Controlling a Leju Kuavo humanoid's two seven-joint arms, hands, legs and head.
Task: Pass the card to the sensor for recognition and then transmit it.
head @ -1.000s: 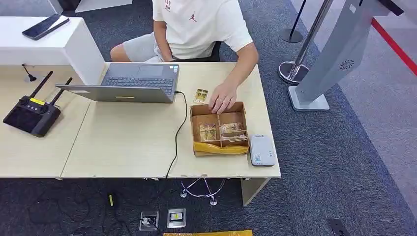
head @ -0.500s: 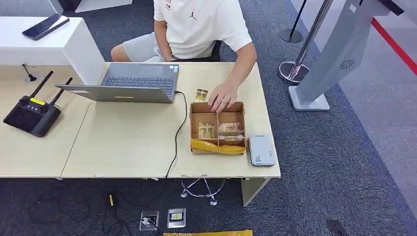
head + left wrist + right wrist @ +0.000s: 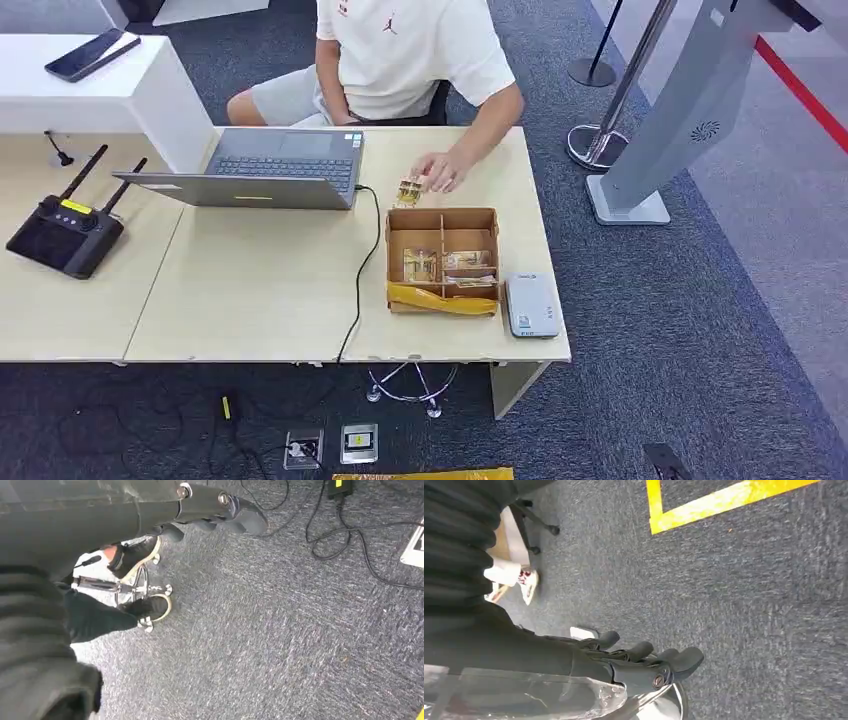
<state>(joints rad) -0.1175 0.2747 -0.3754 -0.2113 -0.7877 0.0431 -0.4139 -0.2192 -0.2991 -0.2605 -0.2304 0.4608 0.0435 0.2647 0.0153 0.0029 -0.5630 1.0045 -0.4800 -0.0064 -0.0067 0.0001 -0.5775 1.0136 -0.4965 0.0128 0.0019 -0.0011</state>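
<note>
Card (image 3: 408,190) lies under a person's fingers; left hand (image 3: 210,515) and right hand (image 3: 639,662) hang empty, fingers apart.

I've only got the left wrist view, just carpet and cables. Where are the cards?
Observer: In a cardboard box on the table; cards lie in its two near compartments.
Operator: Anyone near the box?
Observer: Yes. A person's hand reaches to a loose card lying on the table just beyond it.
Operator: What's beside the box?
Observer: A white device, likely the sensor, lies flat on the box's right, near the table's front edge.
</note>
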